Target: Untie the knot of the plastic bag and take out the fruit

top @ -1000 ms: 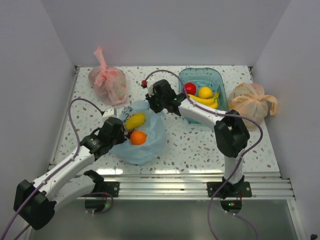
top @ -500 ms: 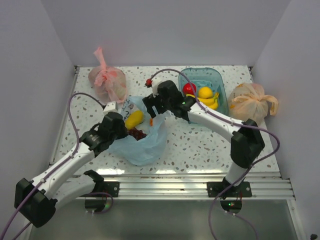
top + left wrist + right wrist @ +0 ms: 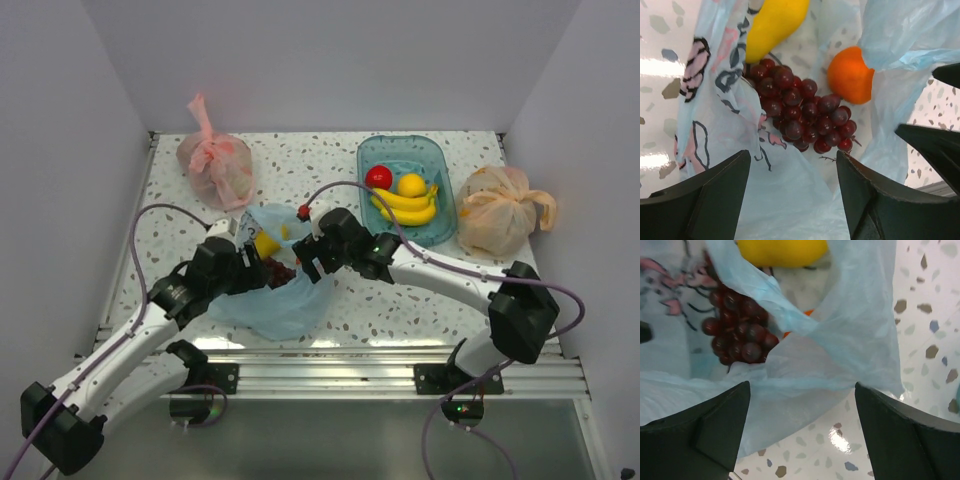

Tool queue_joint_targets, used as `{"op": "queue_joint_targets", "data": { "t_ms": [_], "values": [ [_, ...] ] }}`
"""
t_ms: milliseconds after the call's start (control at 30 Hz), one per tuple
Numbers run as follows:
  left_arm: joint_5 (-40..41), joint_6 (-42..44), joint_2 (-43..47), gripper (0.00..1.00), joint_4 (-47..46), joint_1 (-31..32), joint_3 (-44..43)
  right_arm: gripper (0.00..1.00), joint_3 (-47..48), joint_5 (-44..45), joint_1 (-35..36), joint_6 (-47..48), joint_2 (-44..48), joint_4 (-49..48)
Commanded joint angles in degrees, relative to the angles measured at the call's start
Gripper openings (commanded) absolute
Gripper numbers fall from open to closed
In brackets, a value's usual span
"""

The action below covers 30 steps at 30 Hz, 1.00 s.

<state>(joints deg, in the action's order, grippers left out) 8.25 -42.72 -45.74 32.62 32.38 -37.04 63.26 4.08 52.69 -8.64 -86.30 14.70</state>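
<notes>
**Bag open, both grippers over the mouth, fruit left inside**

Top view: the bag (image 3: 290, 305) lies slack on the table (image 3: 390, 290) between the two arms, its mouth spread open, so the knot looks undone. The left gripper (image 3: 250, 265) reaches in from the left rim and the right gripper (image 3: 305, 262) from the right. An apple (image 3: 378, 177) and bananas (image 3: 405, 205) sit in the tray (image 3: 425, 150) at the back. A pink bag (image 3: 215, 168) and an orange bag (image 3: 495, 210), both tied, stand well apart from the work.

Left wrist: the jaws are spread wide with nothing clamped, only loose film lying below them. Inside the bag are grapes (image 3: 800, 112), an orange (image 3: 850, 75) touching them, and a yellow fruit (image 3: 775, 22) just beyond.

Right wrist: these jaws are also wide apart and empty. A fold of film drapes over part of the grapes and hides most of the orange.

Handling: the film is thin, light and limp. It will likely bunch or get pinched along with a fruit, so the rim is best held to one side. The fruits look small, light and smooth. The orange may slip, so grip it across its middle. The grapes are knobbly and offer the easiest hold, across the cluster.
</notes>
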Motion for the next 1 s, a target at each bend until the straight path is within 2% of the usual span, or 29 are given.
{"op": "queue_joint_targets", "data": {
  "t_ms": [0, 200, 333, 600, 667, 833, 967],
  "values": [
    [-4.20, -0.70, 0.38, 0.75, 1.22, 0.49, 2.75, 0.89, -1.21, 5.39, -0.21, -2.78, -3.78, 1.47],
    [-5.88, -2.89, -1.11, 0.75, 1.30, 4.52, 6.88, 0.89, -0.42, 9.28, -3.38, -7.26, -8.53, 7.88],
    [-5.35, -4.91, -2.07, 0.76, 0.43, 8.22, 8.21, 0.89, 0.98, 11.57, -3.47, -6.83, -7.22, 11.66],
    [-3.77, -5.71, -5.68, 0.77, -0.80, 11.39, 7.07, 0.89, 4.67, 2.88, -0.48, -1.56, 2.97, 12.11],
    [-3.33, -5.80, -5.86, 0.77, -0.46, 11.39, 6.80, 0.88, 8.70, 0.51, 2.06, 0.46, 4.12, 12.81],
    [-0.70, -7.29, -2.88, 0.77, 1.39, 11.39, 6.45, 0.81, 14.33, -7.84, 4.35, 1.44, 2.02, 13.43],
    [0.19, -8.52, -1.90, 0.77, 2.27, 11.39, 6.36, 0.71, 16.97, -11.98, 4.44, 1.35, -2.98, 12.64]
  ]
}}
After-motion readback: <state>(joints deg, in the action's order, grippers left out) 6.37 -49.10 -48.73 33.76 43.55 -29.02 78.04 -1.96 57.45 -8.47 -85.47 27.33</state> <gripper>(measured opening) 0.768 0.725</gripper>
